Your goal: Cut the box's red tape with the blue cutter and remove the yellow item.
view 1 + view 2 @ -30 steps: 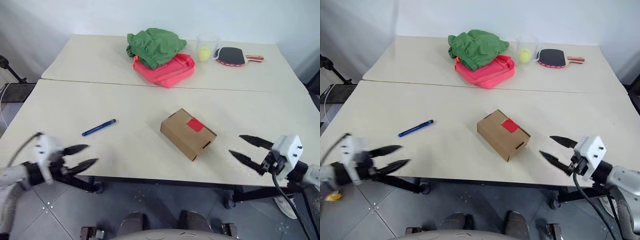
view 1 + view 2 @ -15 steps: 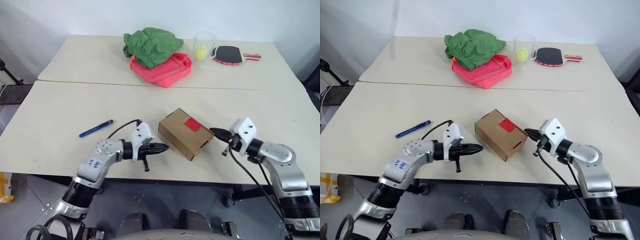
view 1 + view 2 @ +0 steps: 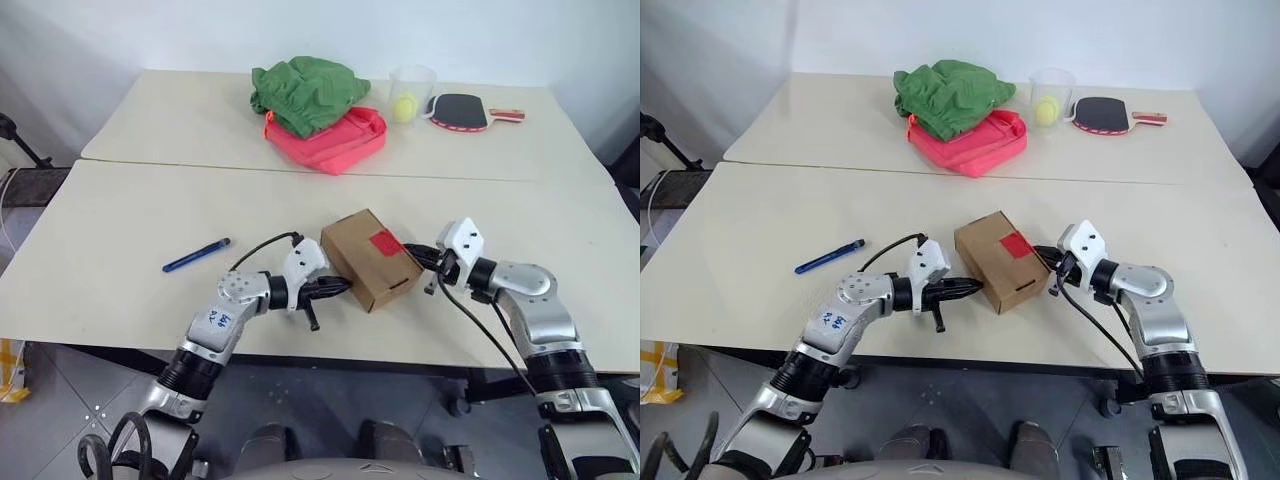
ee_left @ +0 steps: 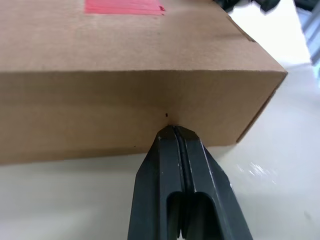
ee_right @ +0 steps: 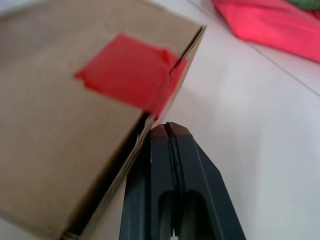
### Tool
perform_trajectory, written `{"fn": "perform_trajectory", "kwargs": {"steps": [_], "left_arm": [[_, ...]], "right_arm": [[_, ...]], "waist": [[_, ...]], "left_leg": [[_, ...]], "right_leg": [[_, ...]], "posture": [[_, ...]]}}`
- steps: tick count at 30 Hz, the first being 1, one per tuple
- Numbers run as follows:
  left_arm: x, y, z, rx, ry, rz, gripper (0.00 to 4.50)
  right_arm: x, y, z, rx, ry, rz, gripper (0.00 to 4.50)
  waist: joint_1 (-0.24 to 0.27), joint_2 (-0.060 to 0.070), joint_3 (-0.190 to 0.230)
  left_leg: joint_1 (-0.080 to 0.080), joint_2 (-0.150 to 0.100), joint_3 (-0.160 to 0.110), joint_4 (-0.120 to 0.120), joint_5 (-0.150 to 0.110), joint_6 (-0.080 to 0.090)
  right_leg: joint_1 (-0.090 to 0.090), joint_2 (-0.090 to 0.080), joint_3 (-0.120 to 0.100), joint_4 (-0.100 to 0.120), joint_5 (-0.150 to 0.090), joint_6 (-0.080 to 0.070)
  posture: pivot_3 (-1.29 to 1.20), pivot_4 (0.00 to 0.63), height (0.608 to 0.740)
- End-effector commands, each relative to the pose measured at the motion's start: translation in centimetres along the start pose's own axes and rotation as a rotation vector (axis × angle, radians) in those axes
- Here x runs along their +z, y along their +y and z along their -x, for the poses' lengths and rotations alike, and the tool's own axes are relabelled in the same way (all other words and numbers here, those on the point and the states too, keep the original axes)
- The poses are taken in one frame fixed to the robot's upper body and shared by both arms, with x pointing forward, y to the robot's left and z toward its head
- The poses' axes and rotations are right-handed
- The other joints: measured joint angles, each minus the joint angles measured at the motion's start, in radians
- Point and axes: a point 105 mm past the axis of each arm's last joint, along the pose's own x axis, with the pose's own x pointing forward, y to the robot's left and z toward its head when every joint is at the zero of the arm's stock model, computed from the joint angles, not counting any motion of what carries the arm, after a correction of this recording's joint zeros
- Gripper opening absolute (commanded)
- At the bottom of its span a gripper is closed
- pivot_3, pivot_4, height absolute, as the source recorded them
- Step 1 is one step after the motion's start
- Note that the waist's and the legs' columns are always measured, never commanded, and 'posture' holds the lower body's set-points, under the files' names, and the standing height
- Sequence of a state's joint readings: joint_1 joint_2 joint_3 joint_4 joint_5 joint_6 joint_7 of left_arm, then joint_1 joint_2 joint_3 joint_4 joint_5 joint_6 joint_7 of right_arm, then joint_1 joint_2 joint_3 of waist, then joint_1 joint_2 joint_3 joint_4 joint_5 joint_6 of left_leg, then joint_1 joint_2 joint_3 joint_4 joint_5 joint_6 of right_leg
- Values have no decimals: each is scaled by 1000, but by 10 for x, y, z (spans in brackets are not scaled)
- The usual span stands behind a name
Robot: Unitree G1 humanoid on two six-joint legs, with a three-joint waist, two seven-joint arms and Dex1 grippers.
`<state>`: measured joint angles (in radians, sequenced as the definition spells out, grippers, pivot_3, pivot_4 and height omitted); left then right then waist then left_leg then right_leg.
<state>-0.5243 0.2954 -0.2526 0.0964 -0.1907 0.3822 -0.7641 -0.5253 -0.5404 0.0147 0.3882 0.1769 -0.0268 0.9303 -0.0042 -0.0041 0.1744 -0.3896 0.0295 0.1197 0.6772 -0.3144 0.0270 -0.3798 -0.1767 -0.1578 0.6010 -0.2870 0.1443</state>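
Both of your hands are pressed shut and empty, one on each side of the box [image 3: 370, 258] at the near middle of the surface [image 3: 120, 220]. The left hand [image 3: 340, 287] has its closed tip against the box's near side wall; the right hand [image 3: 418, 257] sits at the far edge, just beside the red tape [image 3: 386, 241].

The risk is that the box is light and rests loose on the surface. If the two hands push unevenly, it will likely skid or spin, and the tape will turn away from you. The right tip is also close to the flap seam, so a push there could lift or crease the flap before any cut is made. The blue cutter [image 3: 197, 255] lies well apart to the left, untouched, so neither hand can cut anything yet.

The head views give you the whole layout: cutter, box, and the far clutter of a green cloth [image 3: 305, 90] on a pink-red bag [image 3: 335, 140]. The left wrist view shows the fingers [image 4: 182, 190] closed and meeting the cardboard wall. The right wrist view shows the tape folding over the flap edge. The yellow item is visible in the head views, in the clear cup.
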Motion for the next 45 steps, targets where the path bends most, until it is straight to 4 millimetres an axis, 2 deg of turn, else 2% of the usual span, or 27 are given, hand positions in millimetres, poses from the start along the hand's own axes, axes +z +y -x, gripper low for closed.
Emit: {"fn": "perform_trajectory", "kwargs": {"steps": [1, 10, 13, 16, 18, 19, 20, 22, 23, 24, 27, 29, 30, 34, 37, 40, 43, 45], "left_arm": [[11, -1, -2, -2, -37, -46, 10], [2, -6, -2, 4, -34, -23, 10], [-11, -5, 22, 11, 37, -41, 10], [-24, -6, 77, 19, 75, 0, 10], [-24, -12, 121, 5, 43, 51, 0], [-24, -15, 143, 0, 34, 84, 186], [-24, -8, 166, 62, 38, 120, 395], [-23, 20, 226, 277, 80, 130, 864], [-21, 28, 246, 349, 88, 124, 1190], [-19, 31, 256, 381, 91, 119, 1506], [-21, 34, 302, 474, 86, 92, 2433], [-45, 29, 345, 541, 225, 101, 3022], [-52, 29, 360, 581, 262, 114, 3317], [-58, 37, 394, 713, 285, 129, 4492], [-58, 41, 404, 741, 283, 128, 4492], [-51, 53, 391, 721, 249, 97, 4492], [-33, 75, 354, 646, 129, 70, 4492], [-27, 90, 329, 592, 91, 63, 4492]], "right_arm": [[10, -11, 0, -18, -36, 50, 0], [15, -16, -6, -9, -81, 81, 0], [18, -23, 10, -22, -74, 103, 0], [38, -23, 47, 0, -167, 11, 0], [50, -12, 70, 57, -212, -35, 533], [54, -6, 79, 81, -215, -46, 864], [58, 1, 87, 105, -210, -60, 1249], [74, 19, 99, 141, -232, -82, 1866], [79, 27, 101, 154, -238, -88, 2252], [82, 32, 102, 160, -240, -93, 2633], [89, 55, 101, 193, -261, -95, 3658], [94, 71, 93, 199, -304, -97, 4306], [95, 77, 90, 205, -322, -104, 4500], [103, 98, 81, 261, -365, -85, 4500], [105, 111, 79, 339, -353, -45, 4500], [105, 111, 78, 340, -355, -35, 4500], [98, 109, 80, 354, -312, -46, 4500], [96, 109, 80, 368, -299, -54, 4500]], "waist": [[0, 0, 0], [-1, 0, 0], [-1, 0, 0], [-1, 2, 1], [-2, 2, 1], [-4, 3, 2], [-4, 3, 2], [0, 3, 2], [1, 3, 2], [2, 3, 2], [4, 4, 2], [3, 3, 2], [0, 1, 1], [3, -1, 2], [5, -2, 1], [6, -4, 1], [8, -4, 1], [10, -5, 1]], "left_leg": [[0, 0, 0, 0, 0, 0], [0, 0, 0, 1, 0, 0], [0, 1, -1, 1, 0, 0], [0, 1, -1, -1, -1, -1], [0, 4, -2, -3, -2, -2], [0, 5, -2, -4, -2, -2], [0, 6, -2, -5, -2, -2], [0, 6, -2, -4, -2, -2], [0, 7, -2, -3, -3, -2], [0, 8, -2, -2, -3, -2], [0, 4, 0, -3, -4, 1], [0, 3, 1, -3, -6, 2], [0, 3, 2, -4, -6, 1], [-1, 4, 7, -7, -7, 0], [-1, 4, 6, -8, -7, 0], [-1, 4, 6, -8, -7, 1], [-1, 3, 6, -8, -7, 1], [-1, 1, 7, -7, -7, 1]], "right_leg": [[0, 0, 0, 0, 0, 0], [0, 0, 0, 1, 0, 0], [0, 0, 0, 1, 0, 0], [-2, 0, 0, 2, 0, 0], [-4, 0, 0, 3, 0, 0], [-4, 0, 0, 3, 0, 0], [-4, 0, 0, 3, 0, -1], [-5, 0, 0, 2, -1, -1], [-4, 0, 0, 2, -1, -2], [-4, 0, 0, 2, -2, -3], [-3, -4, 0, -1, -2, -3], [-5, -6, 1, 0, -2, -3], [-6, -5, 1, 1, -2, -3], [-14, -5, 0, 8, -2, -3], [-14, -5, -1, 9, -2, -3], [-13, -6, -1, 8, -1, -2], [-13, -6, -1, 8, -1, -2], [-13, -5, -1, 10, -1, -2]], "posture": [[0, 150, 740], [0, 150, 740], [0, 150, 740], [0, 150, 740], [0, 150, 740], [0, 150, 740], [0, 150, 740], [0, 150, 740], [0, 150, 740], [0, 150, 740], [0, 150, 740], [0, 150, 740], [0, 150, 740], [0, 150, 740], [0, 150, 740], [0, 150, 740], [0, 150, 740], [0, 150, 740]]}}
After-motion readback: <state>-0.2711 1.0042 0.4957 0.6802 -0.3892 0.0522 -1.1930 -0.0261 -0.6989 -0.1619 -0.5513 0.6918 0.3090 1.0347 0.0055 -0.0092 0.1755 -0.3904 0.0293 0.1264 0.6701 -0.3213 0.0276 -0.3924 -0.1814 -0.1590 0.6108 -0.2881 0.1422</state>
